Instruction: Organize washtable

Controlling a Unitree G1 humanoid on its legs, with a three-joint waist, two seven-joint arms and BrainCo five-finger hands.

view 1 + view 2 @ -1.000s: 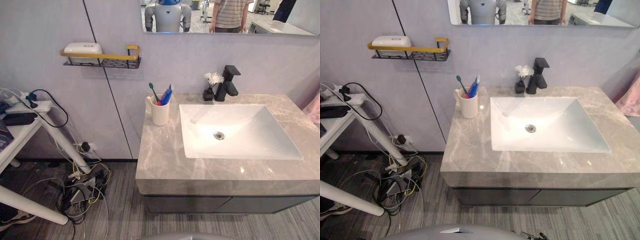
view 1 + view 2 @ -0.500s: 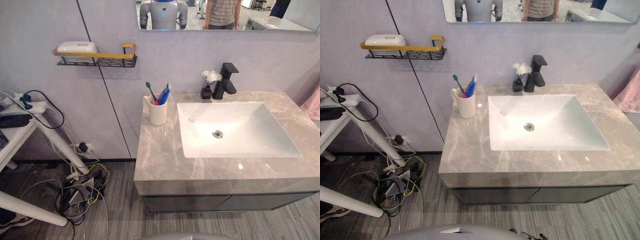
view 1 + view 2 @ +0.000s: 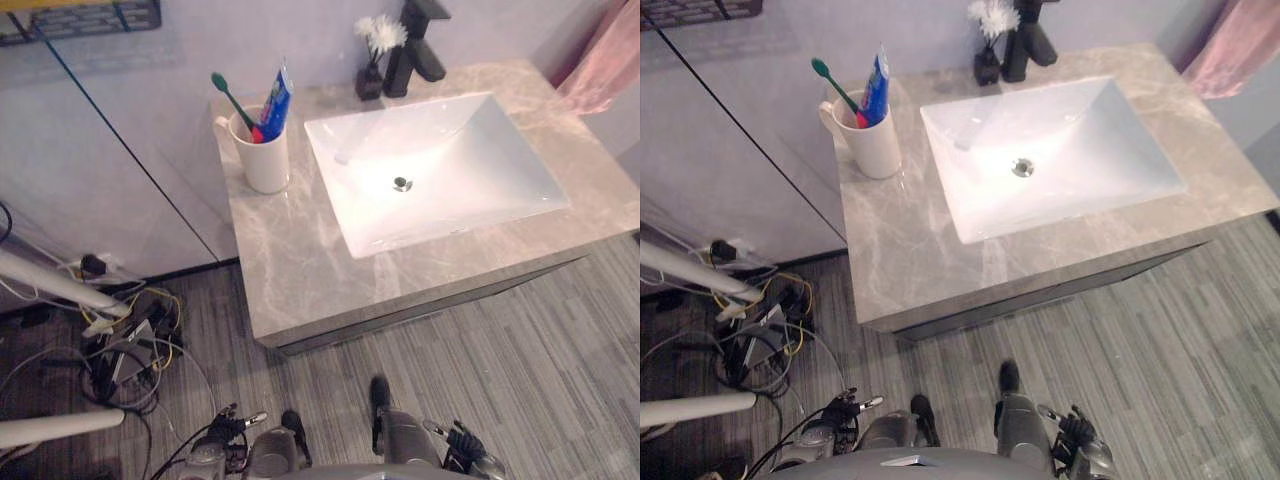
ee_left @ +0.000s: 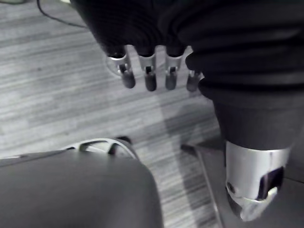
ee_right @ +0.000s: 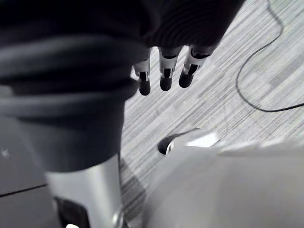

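Left eye view shows the cup (image 3: 266,160) — probably light, slippery, breakable; take its body. Fingers of left hand (image 4: 150,80) and right hand (image 5: 165,80) hang loose, empty.

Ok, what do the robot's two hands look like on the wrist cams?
The left hand has a dark ribbed cover over its back and wrist, a row of silver fingers with dark tips, and a silver thumb set apart. The right hand looks the same.
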